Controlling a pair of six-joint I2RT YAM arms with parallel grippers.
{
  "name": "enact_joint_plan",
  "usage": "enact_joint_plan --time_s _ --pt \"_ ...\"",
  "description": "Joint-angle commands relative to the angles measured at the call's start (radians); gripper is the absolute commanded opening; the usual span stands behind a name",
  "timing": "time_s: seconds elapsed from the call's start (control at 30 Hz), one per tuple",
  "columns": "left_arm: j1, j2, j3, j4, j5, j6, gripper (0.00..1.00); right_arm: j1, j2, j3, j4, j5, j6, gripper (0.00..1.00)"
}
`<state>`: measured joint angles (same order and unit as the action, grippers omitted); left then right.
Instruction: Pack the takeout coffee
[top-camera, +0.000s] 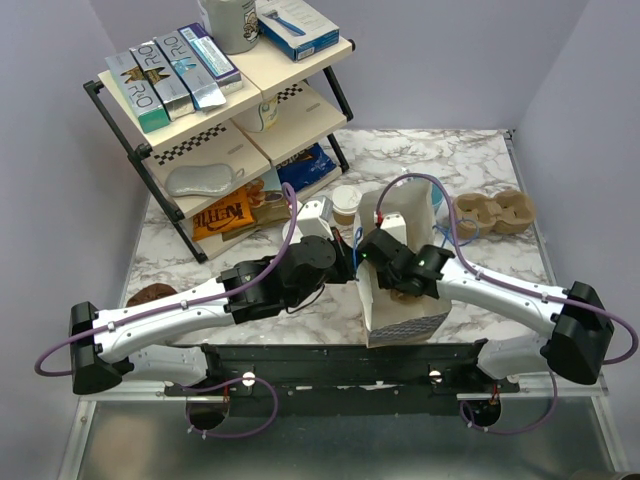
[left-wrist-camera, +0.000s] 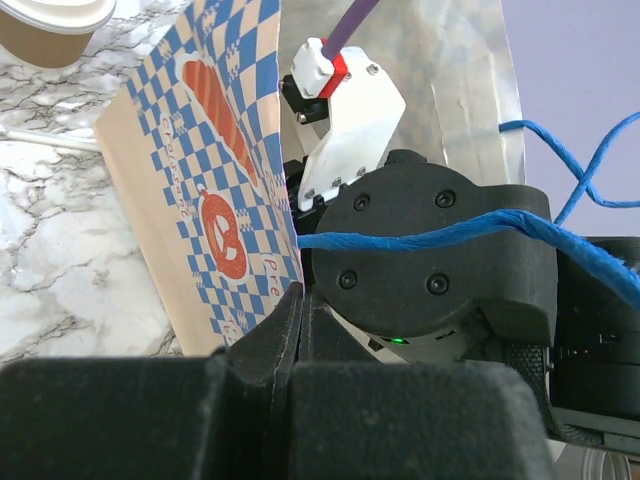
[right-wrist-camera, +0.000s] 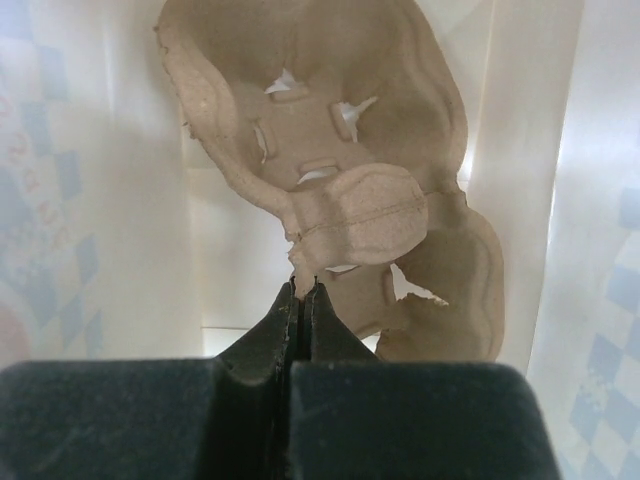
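— Arms first — how do we find them posed?

— Both reach inward and meet at the paper bag (top-camera: 402, 322) standing near the table's front edge. Our left gripper (left-wrist-camera: 298, 300) reaches in from the left, its jaws pressed together on the bag's upper edge (the checked, pretzel-printed wall).

— And the right?

— We see the right gripper (right-wrist-camera: 303, 292) pointing down into the bag's mouth, jaws closed tight on the ragged rim of a pulp cup carrier (right-wrist-camera: 330, 140) inside.

— Where is the takeout coffee (top-camera: 345, 203)?

— Upright on the marble table (top-camera: 470, 160), lid on, just behind the bag and near the shelf rack (top-camera: 290, 75) — apart from both grippers.
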<state>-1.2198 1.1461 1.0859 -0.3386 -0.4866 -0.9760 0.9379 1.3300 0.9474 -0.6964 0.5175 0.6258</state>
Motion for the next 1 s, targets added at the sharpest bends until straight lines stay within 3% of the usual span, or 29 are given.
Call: enact_joint_plan --time_s 0.0,0.07,0.2,0.37,0.47,0.5,0.7,0.97 --pt "-0.006 -0.020 -0.004 -0.007 -0.026 -0.004 0.00 0.012 -0.009 -0.028 0.101 -0.034 -0.041 0.01" --pt "-0.006 -0.019 -0.006 -0.013 -0.024 -0.009 0.00 0.012 -0.008 -0.070 0.182 -0.144 -0.035 0.07" --pt "-0.006 -0.019 -0.007 -0.017 -0.017 -0.010 0.00 0.012 0.008 -0.081 0.215 -0.218 -0.012 0.39" --pt "-0.004 -0.028 -0.020 -0.017 -0.015 -0.023 0.00 0.012 -0.101 -0.046 0.213 -0.273 -0.047 0.47" --pt "-0.003 -0.034 -0.026 -0.010 -0.015 -0.026 0.00 0.013 -0.179 -0.009 0.199 -0.310 -0.058 0.63" --pt "-0.003 -0.034 -0.027 -0.010 -0.015 -0.024 0.00 0.012 -0.198 0.008 0.195 -0.315 -0.060 0.74" --pt "0.000 -0.040 -0.037 -0.014 -0.013 0.026 0.00 0.012 -0.333 0.054 0.170 -0.306 -0.078 0.85" --pt "0.000 -0.094 -0.078 0.081 0.028 0.170 0.00 0.012 -0.491 0.090 0.297 -0.286 -0.182 0.90"
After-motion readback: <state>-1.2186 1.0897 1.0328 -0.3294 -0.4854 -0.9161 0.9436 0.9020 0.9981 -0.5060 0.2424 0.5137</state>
